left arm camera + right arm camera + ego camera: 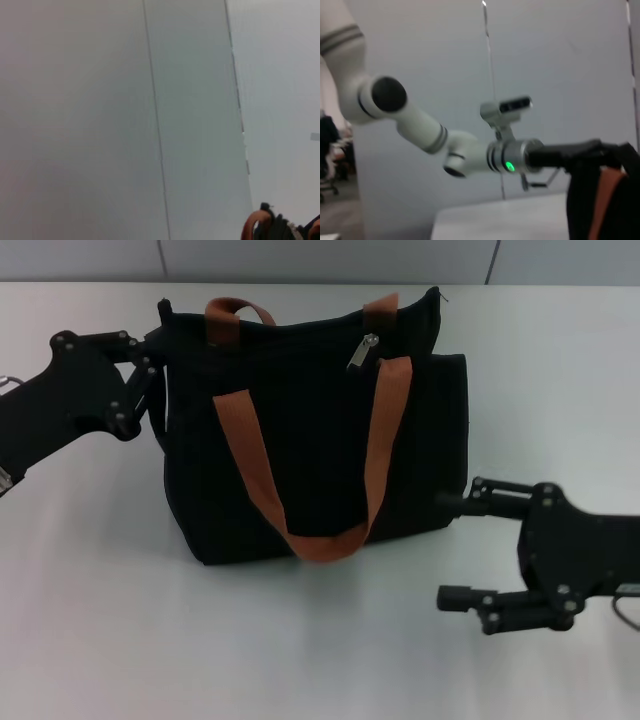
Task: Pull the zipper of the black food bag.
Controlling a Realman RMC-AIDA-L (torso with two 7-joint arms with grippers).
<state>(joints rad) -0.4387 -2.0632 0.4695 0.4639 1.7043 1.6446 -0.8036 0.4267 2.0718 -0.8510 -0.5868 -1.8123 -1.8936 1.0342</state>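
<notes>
1. One left gripper (150, 375) sits at the upper left corner of the black food bag (310, 430), its black fingers pressed against the bag's side edge. They pinch the fabric.
2. One black food bag stands upright on the white table (300, 640), roughly in the middle of it.
3. Two rust-brown strap handles (270, 480) belong to the bag: one hangs down its front face in a long loop, the other arches over its top edge behind.
4. One zipper (362, 350), a small silver tab, hangs on the bag's upper edge, just beside the right leg of the front strap.
5. One right gripper (450, 550) rests low by the bag's lower right corner, its two fingers spread wide; the upper one reaches close to the bag's side, the lower one lies clear of it, holding nothing.
</notes>
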